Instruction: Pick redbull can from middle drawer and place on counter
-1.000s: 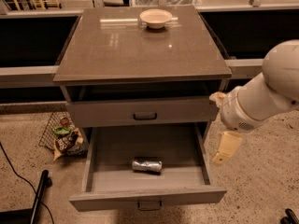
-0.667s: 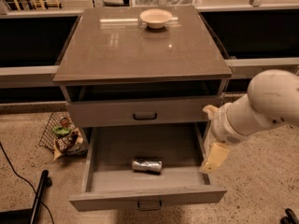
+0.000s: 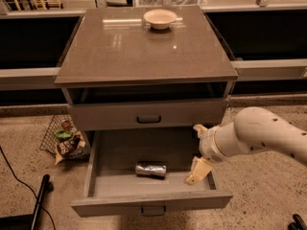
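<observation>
Bowl (image 3: 160, 18) on counter (image 3: 139, 51); gripper (image 3: 193, 153) over drawer (image 3: 115, 150)

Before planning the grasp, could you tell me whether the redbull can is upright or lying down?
Lying on its side: the redbull can rests lengthwise, left to right, on the floor of the open middle drawer. The gripper hovers to its right.

The middle drawer (image 3: 151, 202) stands pulled out, and the redbull can (image 3: 150, 169) lies on its side near the middle of its floor. The gripper (image 3: 193, 153) hangs over the drawer's right side, just right of the can and apart from it, its cream fingers (image 3: 199, 169) spread, one high and one low. The upper drawer (image 3: 147, 114) is pushed in. On the bench (image 3: 144, 51) a cream bowl (image 3: 159, 18) sits near the far edge
</observation>
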Available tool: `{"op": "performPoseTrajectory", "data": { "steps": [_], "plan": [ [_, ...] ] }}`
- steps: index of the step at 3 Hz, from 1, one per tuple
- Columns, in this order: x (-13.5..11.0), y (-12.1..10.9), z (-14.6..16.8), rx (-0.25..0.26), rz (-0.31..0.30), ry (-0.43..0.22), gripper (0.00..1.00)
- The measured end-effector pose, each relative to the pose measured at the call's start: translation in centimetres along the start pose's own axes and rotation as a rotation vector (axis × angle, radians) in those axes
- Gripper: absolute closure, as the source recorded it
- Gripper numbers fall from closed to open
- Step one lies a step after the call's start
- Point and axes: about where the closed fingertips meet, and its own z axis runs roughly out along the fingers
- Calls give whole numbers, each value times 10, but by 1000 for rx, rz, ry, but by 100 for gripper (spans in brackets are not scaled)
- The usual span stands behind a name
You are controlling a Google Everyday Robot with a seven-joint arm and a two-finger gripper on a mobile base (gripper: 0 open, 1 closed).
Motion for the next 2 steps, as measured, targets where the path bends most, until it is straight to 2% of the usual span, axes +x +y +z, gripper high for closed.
{"op": "performPoseTrajectory", "data": {
  "steps": [1, 2],
  "plan": [
    [0, 0, 0, 0, 0, 0, 0],
    [10, -4, 26, -23, 23, -6, 0]
  ]
}}
